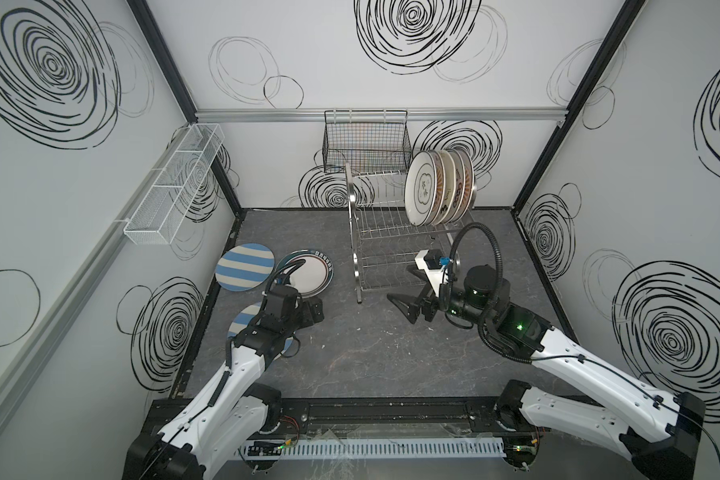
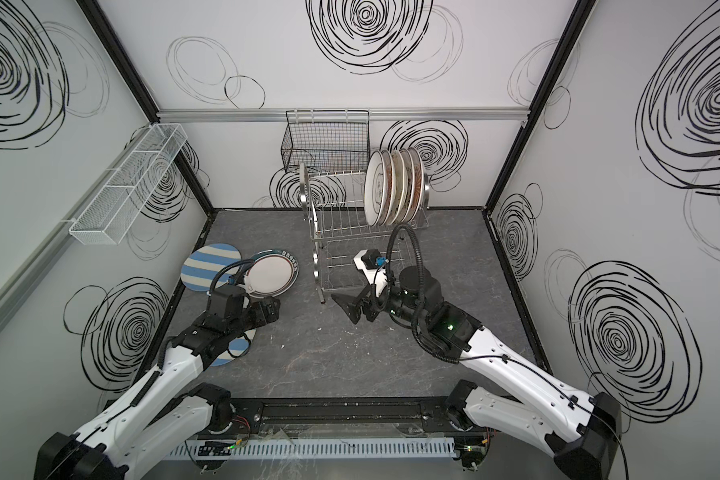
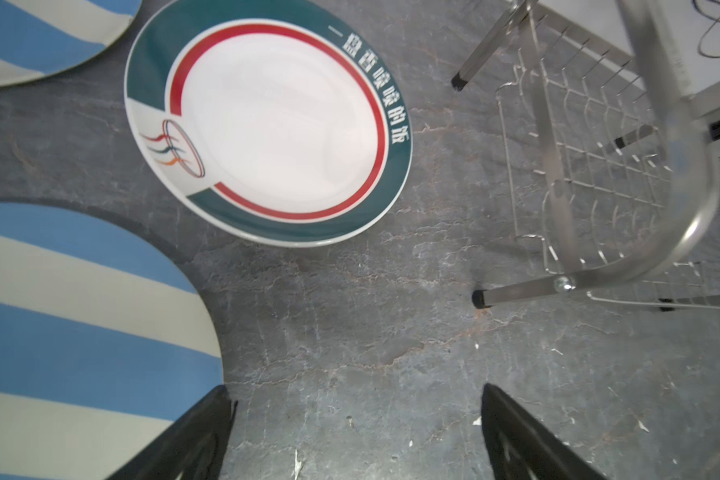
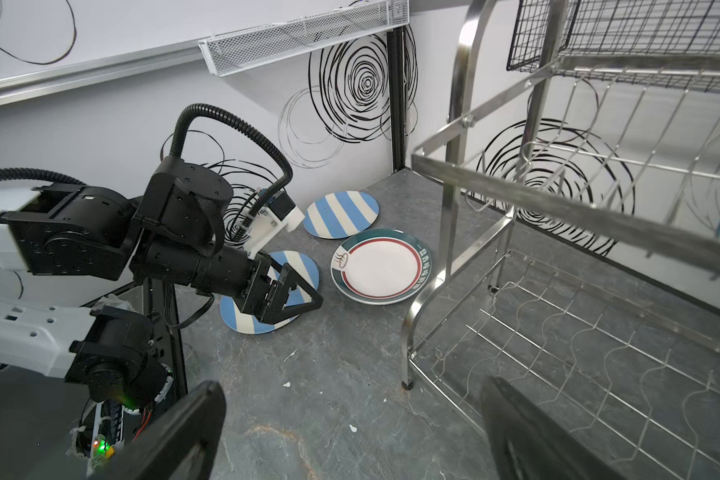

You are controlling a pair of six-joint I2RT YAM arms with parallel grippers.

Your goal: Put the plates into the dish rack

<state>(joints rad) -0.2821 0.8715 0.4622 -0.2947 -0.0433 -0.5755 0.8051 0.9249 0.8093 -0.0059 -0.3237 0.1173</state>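
- The rack (image 1: 352, 216) sits on the grey tabletop (image 1: 371, 353) a bit right of centre in both top views, close to the back wall.
- About five plates (image 1: 422, 189) are already in it. They stand on edge in the upper tier, packed tight at the right end, faces turned toward the left of the frame.
- Three more lie flat on the tabletop left of the rack. The far striped plate (image 1: 245, 267) is at mid-left by the side wall. The green-rim plate (image 1: 308, 276) is just beside it on the right, between it and the rack.
- The near striped plate (image 1: 242, 322) is lower in the frame, mostly covered by the left arm. The left wrist view shows its blue and cream bands way better (image 3: 80, 311).
- Left fingers (image 3: 192, 436) are apart and holding nothing, low over bare tabletop right next to the near striped plate's edge. They don't touch the surface. The green-rim plate (image 3: 267, 120) lies ahead of them: white centre, red ring, Chinese characters on the rim.
- Right fingers (image 4: 524, 436) are spread wide, empty too. They hang well above the level of the rack's lower tier, right of centre in the top views.
- Also there: a black basket (image 1: 366, 145) hooked on the back wall rail above the rack, and a long white basket (image 1: 175, 183) on the left wall, upper left of the frame.
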